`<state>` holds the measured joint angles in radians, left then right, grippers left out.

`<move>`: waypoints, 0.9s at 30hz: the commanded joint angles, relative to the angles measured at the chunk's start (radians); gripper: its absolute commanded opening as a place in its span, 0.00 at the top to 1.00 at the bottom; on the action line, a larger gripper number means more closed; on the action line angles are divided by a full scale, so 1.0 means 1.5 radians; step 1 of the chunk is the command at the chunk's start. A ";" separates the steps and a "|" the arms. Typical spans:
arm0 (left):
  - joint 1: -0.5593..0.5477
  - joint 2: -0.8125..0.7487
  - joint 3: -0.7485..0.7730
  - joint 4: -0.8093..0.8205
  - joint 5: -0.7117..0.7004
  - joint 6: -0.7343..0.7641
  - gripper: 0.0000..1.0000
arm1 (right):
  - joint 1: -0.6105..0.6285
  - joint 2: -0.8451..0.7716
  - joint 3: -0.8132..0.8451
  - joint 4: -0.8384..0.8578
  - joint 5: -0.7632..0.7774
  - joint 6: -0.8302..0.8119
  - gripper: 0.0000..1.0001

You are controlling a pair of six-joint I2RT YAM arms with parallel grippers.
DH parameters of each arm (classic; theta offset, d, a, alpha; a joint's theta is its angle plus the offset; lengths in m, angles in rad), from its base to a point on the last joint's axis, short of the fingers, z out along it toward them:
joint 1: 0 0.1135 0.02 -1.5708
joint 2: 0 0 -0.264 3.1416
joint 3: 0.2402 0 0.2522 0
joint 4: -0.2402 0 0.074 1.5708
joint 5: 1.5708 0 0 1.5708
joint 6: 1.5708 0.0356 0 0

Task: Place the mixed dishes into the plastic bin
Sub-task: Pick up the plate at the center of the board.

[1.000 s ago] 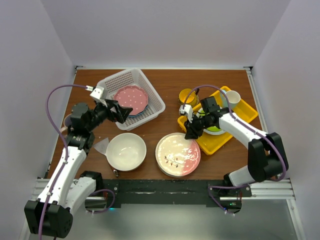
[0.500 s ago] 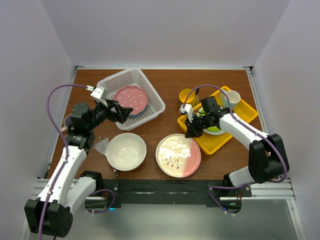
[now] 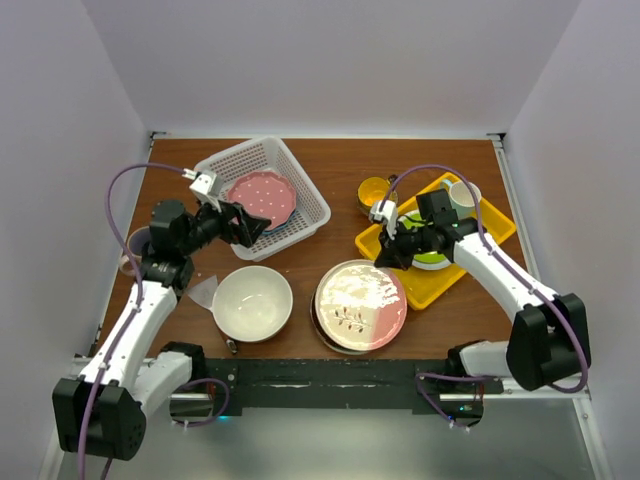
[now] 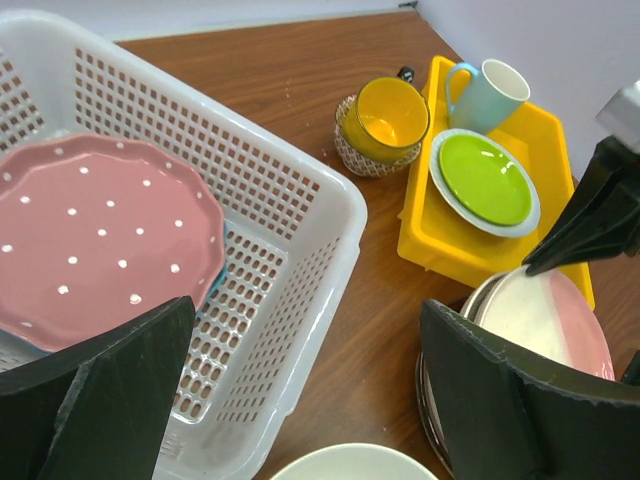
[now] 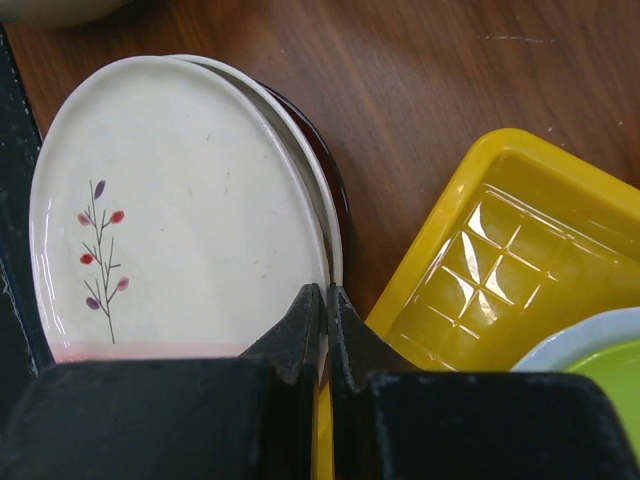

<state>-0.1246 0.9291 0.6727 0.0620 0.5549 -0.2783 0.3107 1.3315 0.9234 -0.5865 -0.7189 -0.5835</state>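
My right gripper (image 3: 386,258) (image 5: 326,295) is shut on the far rim of the cream-pink plate (image 3: 360,305) (image 5: 180,210). The plate is tipped up over a dark red-rimmed bowl (image 5: 335,190). The white plastic bin (image 3: 308,190) (image 4: 290,200) holds the pink dotted plate (image 3: 262,197) (image 4: 100,235), and a blue plate's edge (image 4: 218,272) peeks out under it. My left gripper (image 3: 245,225) (image 4: 307,330) hangs open over the bin's near corner, holding nothing. The large cream bowl (image 3: 252,302) (image 4: 350,462) sits at the front. The yellow mug (image 3: 375,190) (image 4: 385,115) stands on a woven coaster.
The flat yellow tray (image 3: 470,240) (image 4: 420,215) (image 5: 500,270) on the right carries a lime-green plate (image 3: 432,258) (image 4: 485,178) and a pale blue cup (image 3: 462,195) (image 4: 495,90). A pale translucent scrap (image 3: 203,292) lies left of the cream bowl.
My right gripper has shut on the cream-pink plate's rim and raised that edge. The left arm has shifted slightly and stays open.
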 commanded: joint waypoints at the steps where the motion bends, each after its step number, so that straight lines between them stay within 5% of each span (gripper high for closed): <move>1: 0.004 0.028 0.007 0.033 0.073 -0.012 0.00 | -0.019 -0.042 0.009 0.025 -0.054 -0.009 1.00; 8: -0.029 0.065 0.002 0.070 0.188 -0.026 0.00 | -0.040 -0.071 0.004 0.037 -0.076 -0.002 1.00; 27: -0.186 0.140 0.035 -0.018 0.135 0.022 0.00 | -0.069 -0.008 0.021 0.031 -0.049 0.007 1.00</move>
<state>-0.3649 1.1316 0.6811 0.0544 0.7879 -0.2852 0.2375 1.3338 0.9234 -0.5678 -0.7296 -0.5510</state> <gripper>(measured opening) 0.997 0.022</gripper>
